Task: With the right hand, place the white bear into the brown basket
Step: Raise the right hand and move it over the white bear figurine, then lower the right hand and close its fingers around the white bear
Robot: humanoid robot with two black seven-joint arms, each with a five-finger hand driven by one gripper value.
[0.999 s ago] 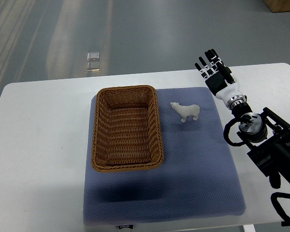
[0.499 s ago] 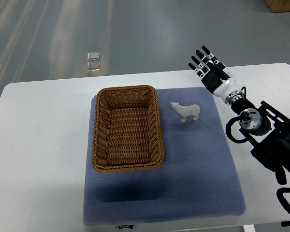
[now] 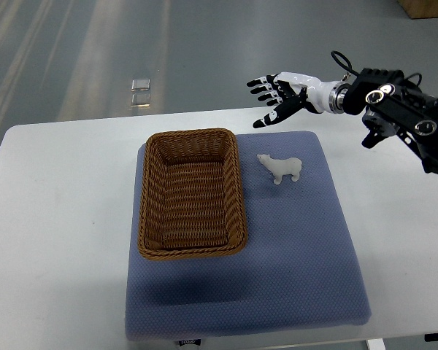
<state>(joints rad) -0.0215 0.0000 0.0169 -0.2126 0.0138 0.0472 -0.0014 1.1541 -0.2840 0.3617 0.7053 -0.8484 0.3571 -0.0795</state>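
We see the right robot hand [image 3: 276, 98] held with fingers spread and empty, beyond the far edge of the blue mat [image 3: 292, 255], well apart from the white bear [image 3: 281, 168]. The bear stands upright on the mat, just beside the brown basket [image 3: 192, 192], which holds nothing. Nothing has been grasped yet.

From here we see 2 main risks. The bear is small and light, so fingers arriving off-centre could tip it or push it against the basket's rim. It also looks smooth, though at this size we can't be sure, so a shallow pinch might let it slip onto the worktop [image 3: 58, 219] during the carry.
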